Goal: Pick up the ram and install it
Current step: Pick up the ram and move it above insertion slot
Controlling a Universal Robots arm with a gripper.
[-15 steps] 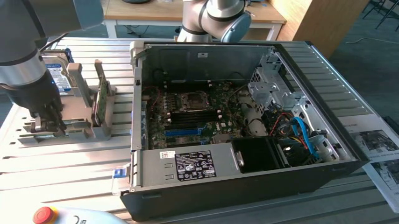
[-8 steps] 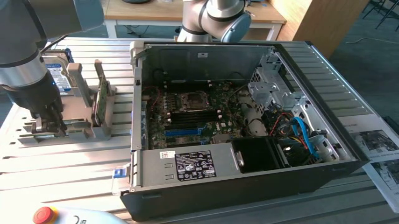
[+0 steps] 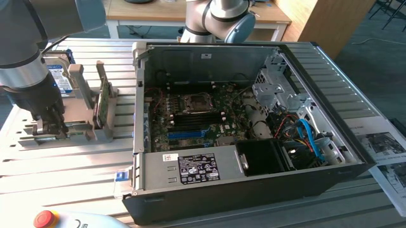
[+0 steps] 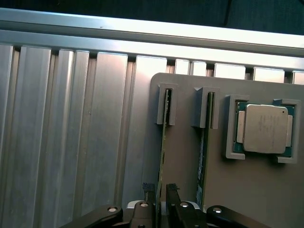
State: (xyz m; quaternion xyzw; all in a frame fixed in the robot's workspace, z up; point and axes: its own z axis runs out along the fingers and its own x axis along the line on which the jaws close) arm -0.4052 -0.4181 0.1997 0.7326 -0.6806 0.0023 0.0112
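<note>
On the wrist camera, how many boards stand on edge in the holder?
2. The ram at the gripper; another board in the next slot, toward the processor. More may be hidden.

gripper: I see it low in the grey holder, exterior view's left of the case; tight spot.
ram: on edge in its slot; second stick just beside, narrow gap between.
table: bare slats on the ram's other side, free room.
green card: upright between holder and case wall, bars a low sideways pass.
case top: open, I read clear entry from above.
blue slot strip: fan shroud near on exterior view's right, cables beyond.
</note>
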